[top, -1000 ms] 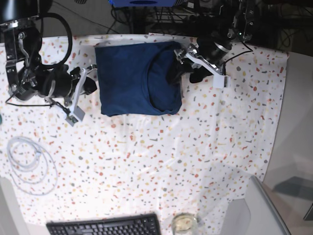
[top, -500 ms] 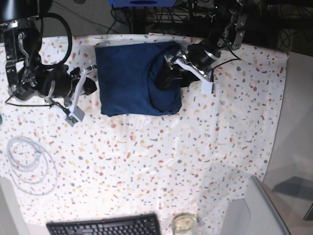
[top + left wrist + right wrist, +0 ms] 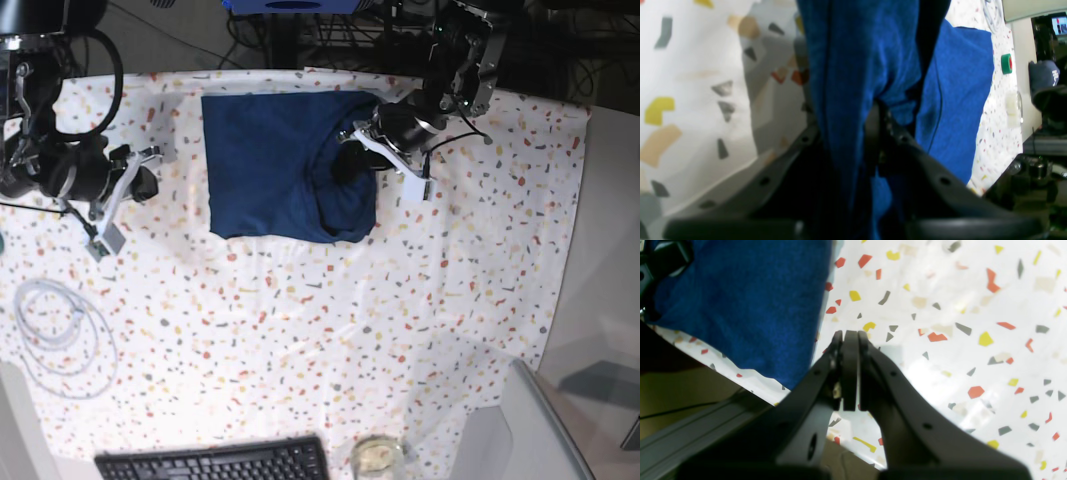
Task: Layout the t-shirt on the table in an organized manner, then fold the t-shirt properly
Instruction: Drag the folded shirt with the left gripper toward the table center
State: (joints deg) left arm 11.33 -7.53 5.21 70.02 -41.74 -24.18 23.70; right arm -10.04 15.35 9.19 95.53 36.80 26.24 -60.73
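Base view, left side: white cable coil [image 3: 60,335] lies on the table [image 3: 300,330] near the left edge, black keyboard [image 3: 215,462] at the bottom edge, small glass jar [image 3: 377,456] just beside it. Right claw [image 3: 140,183] sits over bare speckled cloth, apart from the shirt's left edge; in the right wrist view the right claw [image 3: 849,336] is fully closed, pads pressed together, nothing between them, blue fabric off to its upper left. The t-shirt [image 3: 270,165] lies at the far middle of the table, folded into a rough rectangle, mostly flat on the left half, with a bunched raised fold on its right side. Left claw [image 3: 352,160] is on that bunched right part, arm reaching in from the top right. Left wrist view: left claw [image 3: 853,133] is closed on the t-shirt [image 3: 857,66], a thick fold of blue fabric running between the fingers [image 3: 893,133], rest of the shirt spread flat behind. Green-and-red round object [image 3: 1006,63] sits on the table beyond the shirt in that view.
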